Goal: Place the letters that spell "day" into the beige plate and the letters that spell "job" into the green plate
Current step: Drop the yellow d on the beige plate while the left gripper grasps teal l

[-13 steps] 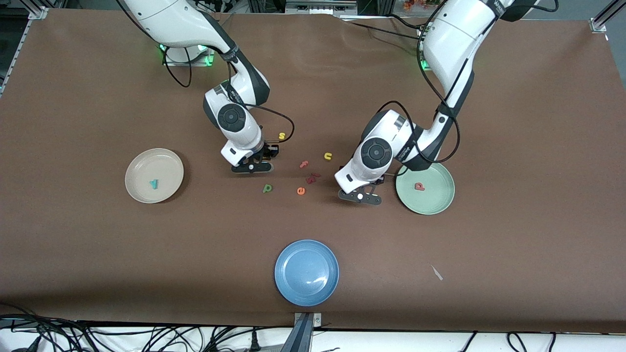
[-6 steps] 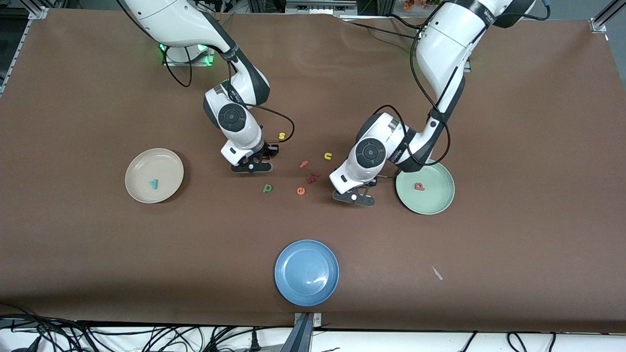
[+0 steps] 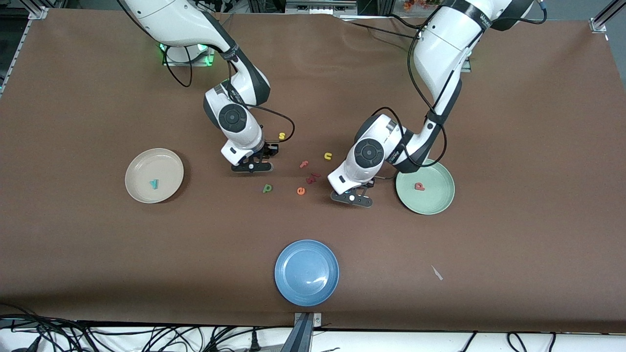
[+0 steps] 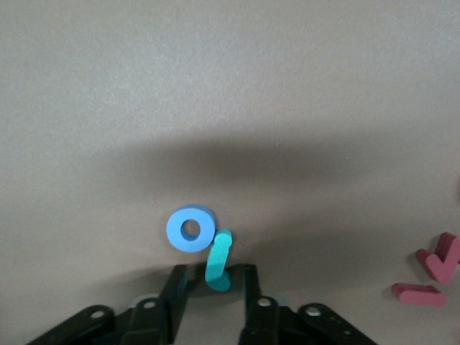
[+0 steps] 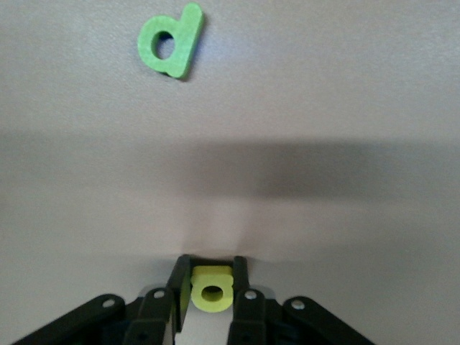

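Right claw [image 5: 210, 282] clamped on yellow a [image 5: 211, 291], left claw [image 4: 215, 277] apart around light-blue j [image 4: 218, 260].

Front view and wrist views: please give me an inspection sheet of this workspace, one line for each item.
Surface: brown mat; one white scrap.
Job's things: y in beige plate; b in green plate; d and o on mat.
Clutter: s, u, f, e, dark red pieces; blue plate nearest the camera.
Grippers: right gripper shut on a, by s; left gripper open astride j, beside o.
Cables: black cables on arms; more below table edge.
Surroundings: metal frame at corners.
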`<state>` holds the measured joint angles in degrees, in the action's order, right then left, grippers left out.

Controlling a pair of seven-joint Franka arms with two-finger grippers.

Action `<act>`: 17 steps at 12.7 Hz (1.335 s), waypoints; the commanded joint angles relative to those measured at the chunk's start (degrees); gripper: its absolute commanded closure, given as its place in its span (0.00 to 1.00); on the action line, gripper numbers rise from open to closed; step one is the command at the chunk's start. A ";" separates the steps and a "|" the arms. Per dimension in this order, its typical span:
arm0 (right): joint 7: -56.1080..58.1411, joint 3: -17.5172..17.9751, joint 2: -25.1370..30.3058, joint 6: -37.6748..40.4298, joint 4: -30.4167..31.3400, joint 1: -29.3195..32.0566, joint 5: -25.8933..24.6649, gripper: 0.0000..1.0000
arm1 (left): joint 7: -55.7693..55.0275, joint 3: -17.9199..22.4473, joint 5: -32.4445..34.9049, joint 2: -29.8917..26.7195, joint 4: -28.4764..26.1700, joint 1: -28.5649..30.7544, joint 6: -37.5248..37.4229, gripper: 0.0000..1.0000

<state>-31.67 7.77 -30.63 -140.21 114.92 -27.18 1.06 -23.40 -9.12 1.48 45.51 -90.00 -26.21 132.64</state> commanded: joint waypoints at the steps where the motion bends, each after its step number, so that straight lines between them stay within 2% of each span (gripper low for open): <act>1: 1.69 -3.53 2.31 10.19 -5.31 0.11 -0.44 0.92 | -0.77 0.42 1.16 1.69 1.58 -0.51 1.31 0.84; 2: 5.01 -6.42 3.63 11.01 -5.24 0.11 -0.53 0.92 | -0.59 0.42 1.16 1.43 1.58 -0.51 1.31 0.90; 5: 18.54 -15.91 5.40 13.54 -4.80 0.11 -0.44 0.92 | -0.50 0.60 1.25 -0.42 1.49 0.46 -2.89 0.95; 7: 22.42 -20.22 5.84 16.19 -4.88 0.11 -0.44 0.92 | -0.42 0.95 1.25 -3.92 1.32 1.07 -8.77 0.95; 10: 36.63 -28.31 5.23 16.64 -4.71 0.72 -0.18 0.92 | 0.02 1.13 1.25 -9.11 1.32 4.31 -20.10 0.94; 12: 41.58 -28.86 5.14 16.73 -4.10 4.04 -0.09 0.91 | 4.47 1.13 1.25 -10.35 1.32 7.56 -24.78 0.94; 13: 45.87 -28.86 4.96 16.90 -3.75 5.28 -0.09 0.78 | 7.90 1.04 1.25 -10.35 0.71 10.02 -24.89 0.93; 14: 47.91 -28.86 4.53 16.99 -3.74 6.16 -0.09 0.39 | 10.81 1.04 1.25 -10.35 0.18 11.61 -24.89 0.93; 15: 48.02 -28.86 4.17 16.99 -3.83 6.61 0.52 0.08 | 14.49 1.04 1.25 -10.00 -0.61 13.80 -25.15 0.93; 16: 47.76 -28.77 4.17 16.99 -4.18 6.52 0.96 0.00 | 16.61 1.12 1.25 -9.57 -1.66 15.21 -25.15 0.93; 17: 47.23 -28.43 4.34 17.34 -5.05 6.17 2.44 0.00 | 18.12 1.04 1.25 -8.78 -2.28 17.49 -24.71 0.93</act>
<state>14.91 -21.30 -26.54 -123.76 110.99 -20.47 1.51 -8.92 -7.38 1.49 36.17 -90.54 -11.68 107.72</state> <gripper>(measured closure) 0.441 0.877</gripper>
